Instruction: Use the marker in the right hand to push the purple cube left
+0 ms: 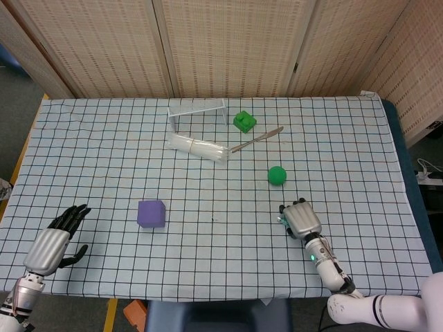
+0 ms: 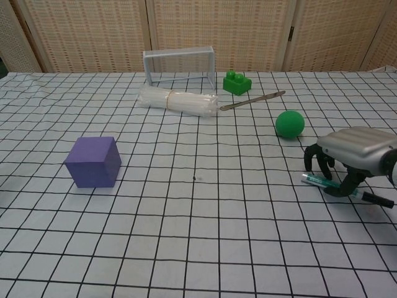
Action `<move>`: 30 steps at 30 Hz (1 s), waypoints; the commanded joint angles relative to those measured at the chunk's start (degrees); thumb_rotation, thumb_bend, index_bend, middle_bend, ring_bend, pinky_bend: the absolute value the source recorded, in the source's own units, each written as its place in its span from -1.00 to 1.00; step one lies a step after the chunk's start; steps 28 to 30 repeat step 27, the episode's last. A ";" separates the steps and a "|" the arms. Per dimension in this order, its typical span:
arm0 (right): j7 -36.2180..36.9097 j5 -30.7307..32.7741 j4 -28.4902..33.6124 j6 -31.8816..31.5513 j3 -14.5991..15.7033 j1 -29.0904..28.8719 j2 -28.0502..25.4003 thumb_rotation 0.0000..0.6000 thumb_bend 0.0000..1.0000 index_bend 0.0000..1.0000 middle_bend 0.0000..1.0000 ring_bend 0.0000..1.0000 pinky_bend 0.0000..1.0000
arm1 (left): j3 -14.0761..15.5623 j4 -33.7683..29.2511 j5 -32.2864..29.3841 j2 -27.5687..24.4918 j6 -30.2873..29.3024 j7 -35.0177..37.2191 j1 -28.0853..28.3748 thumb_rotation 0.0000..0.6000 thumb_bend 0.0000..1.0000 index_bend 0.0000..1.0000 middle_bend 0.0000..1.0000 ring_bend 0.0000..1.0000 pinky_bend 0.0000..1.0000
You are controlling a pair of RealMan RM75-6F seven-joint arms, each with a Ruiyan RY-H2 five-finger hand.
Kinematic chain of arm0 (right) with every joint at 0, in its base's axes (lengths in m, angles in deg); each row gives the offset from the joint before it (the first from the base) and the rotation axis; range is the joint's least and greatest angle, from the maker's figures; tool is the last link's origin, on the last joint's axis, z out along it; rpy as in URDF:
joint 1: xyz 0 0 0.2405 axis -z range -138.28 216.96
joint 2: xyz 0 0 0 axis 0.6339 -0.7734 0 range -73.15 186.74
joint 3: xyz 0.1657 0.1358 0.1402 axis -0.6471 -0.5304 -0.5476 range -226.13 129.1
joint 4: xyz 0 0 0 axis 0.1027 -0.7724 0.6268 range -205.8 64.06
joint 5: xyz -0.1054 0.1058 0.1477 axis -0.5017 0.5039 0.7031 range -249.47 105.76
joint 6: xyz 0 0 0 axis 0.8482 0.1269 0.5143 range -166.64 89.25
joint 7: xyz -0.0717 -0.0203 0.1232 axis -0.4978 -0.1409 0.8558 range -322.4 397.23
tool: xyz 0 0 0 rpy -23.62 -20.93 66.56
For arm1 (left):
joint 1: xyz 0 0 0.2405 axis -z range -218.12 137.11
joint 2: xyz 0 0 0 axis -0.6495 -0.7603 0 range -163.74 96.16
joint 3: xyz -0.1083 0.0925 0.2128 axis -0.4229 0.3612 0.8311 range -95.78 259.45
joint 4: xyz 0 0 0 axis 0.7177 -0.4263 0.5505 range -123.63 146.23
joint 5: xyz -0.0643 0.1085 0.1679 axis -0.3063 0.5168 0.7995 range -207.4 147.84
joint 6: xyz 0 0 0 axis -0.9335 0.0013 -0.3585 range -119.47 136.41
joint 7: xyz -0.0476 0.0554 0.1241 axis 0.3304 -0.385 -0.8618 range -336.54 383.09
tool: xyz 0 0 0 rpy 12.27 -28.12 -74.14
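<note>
The purple cube sits left of centre in the head view, alone on the checked tablecloth. Well apart from it, at lower right, the right hand curls its fingers around the marker, whose teal end pokes out toward the cube's side. The left hand rests at the lower left corner, fingers spread and holding nothing. A green ball lies just above the right hand.

Both hands, left hand and right hand, have silver-grey backs, black fingers; white right forearm bears a green light.
</note>
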 commanded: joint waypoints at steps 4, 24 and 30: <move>2.11 -2.08 5.25 -0.13 0.45 1.51 -4.32 1.00 -0.47 -1.00 -0.76 -0.76 -0.66 | 0.15 -0.52 -0.38 -0.35 0.05 -0.43 -0.24 1.00 -0.24 -1.00 -1.00 -1.00 -0.60; 30.85 -32.57 3.55 -38.45 6.88 30.63 -17.44 1.00 -0.64 -1.00 -1.00 -1.00 -1.00 | 0.05 -4.22 -0.26 -2.31 -4.75 -5.02 -3.19 1.00 -0.24 -1.00 -1.00 -1.00 -0.56; 33.72 -33.78 2.02 -38.86 6.13 31.76 -18.26 1.00 -0.64 -1.00 -1.00 -1.00 -1.00 | 0.13 -4.09 0.49 -1.55 -5.11 -6.43 -3.25 1.00 -0.24 -1.00 -1.00 -1.00 -0.59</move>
